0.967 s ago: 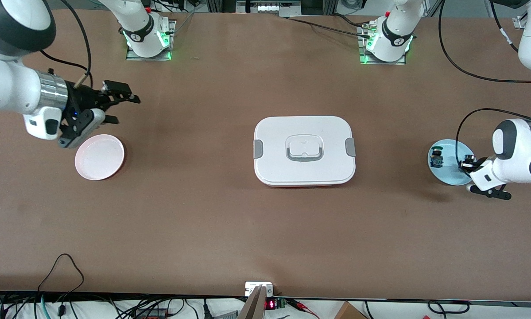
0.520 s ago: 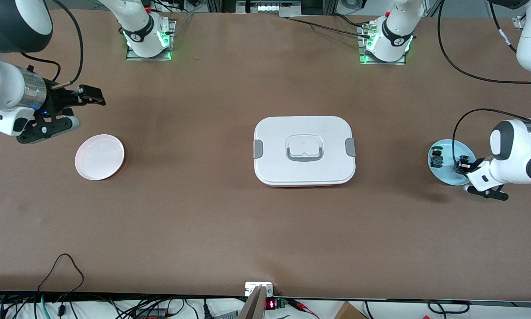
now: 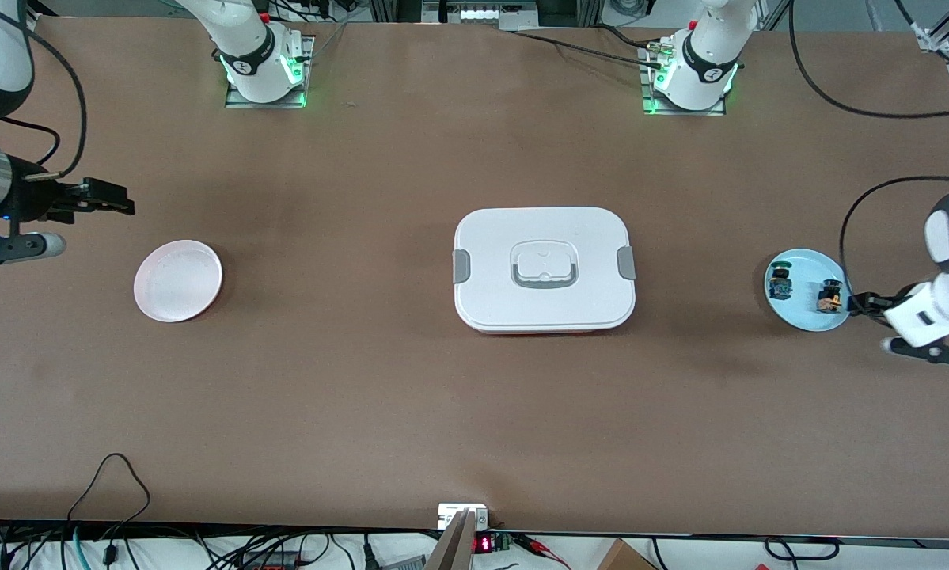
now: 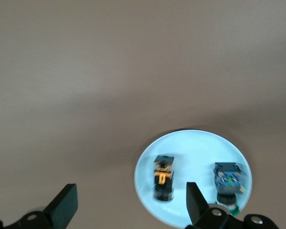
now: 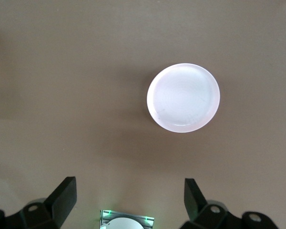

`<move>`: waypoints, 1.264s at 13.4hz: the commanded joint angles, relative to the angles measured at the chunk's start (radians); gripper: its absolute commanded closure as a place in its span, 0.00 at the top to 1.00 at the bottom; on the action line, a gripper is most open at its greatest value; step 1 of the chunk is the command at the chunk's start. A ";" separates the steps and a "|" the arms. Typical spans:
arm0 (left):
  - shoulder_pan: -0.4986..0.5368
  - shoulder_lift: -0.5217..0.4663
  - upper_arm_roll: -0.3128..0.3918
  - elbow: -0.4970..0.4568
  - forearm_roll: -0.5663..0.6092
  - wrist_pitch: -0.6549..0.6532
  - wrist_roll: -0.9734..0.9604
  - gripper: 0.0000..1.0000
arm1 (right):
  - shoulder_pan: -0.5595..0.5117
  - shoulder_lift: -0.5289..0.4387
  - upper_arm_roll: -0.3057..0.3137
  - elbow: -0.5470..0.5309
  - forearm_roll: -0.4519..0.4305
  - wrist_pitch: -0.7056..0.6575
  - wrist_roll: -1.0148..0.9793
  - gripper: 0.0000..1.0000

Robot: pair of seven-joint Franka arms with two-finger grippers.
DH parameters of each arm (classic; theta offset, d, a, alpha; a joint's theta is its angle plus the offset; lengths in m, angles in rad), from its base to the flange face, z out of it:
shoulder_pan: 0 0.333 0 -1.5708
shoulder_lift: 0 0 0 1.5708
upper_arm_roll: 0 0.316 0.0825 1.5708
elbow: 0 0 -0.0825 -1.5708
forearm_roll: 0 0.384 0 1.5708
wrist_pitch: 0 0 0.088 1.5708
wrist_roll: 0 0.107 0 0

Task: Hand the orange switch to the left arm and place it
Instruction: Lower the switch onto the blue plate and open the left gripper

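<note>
The orange switch (image 3: 828, 297) stands on a light blue plate (image 3: 802, 313) at the left arm's end of the table; in the left wrist view the orange switch (image 4: 163, 177) shows an orange band on a black body. My left gripper (image 3: 870, 302) hangs just off the plate's rim, open (image 4: 130, 202), with nothing between its fingers. The white box (image 3: 544, 269) sits mid-table. My right gripper (image 3: 82, 223) is open (image 5: 129, 198) over bare table near the right arm's end, holding nothing.
A second small switch with a blue body (image 3: 780, 283) shares the blue plate (image 4: 195, 148). A pink plate (image 3: 178, 280) lies toward the right arm's end, also seen as the pink plate (image 5: 183, 98). Both arm bases (image 3: 264, 67) stand along the table's robot side.
The left gripper opened, let go of the orange switch on the blue plate, and drew back off the rim. The right arm swung away from the pink plate toward its end of the table.
</note>
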 commanded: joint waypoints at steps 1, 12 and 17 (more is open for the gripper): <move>0.005 -0.049 -0.062 0.150 -0.014 -0.193 0.006 1.00 | 0.004 0.016 -0.008 0.022 0.000 0.014 0.107 1.00; -0.005 -0.207 -0.282 0.307 -0.133 -0.527 -0.017 1.00 | 0.052 -0.118 0.003 -0.170 -0.068 0.208 0.067 1.00; -0.235 -0.397 0.084 0.117 -0.405 -0.519 -0.061 1.00 | 0.081 -0.116 0.004 -0.140 -0.065 0.144 0.162 1.00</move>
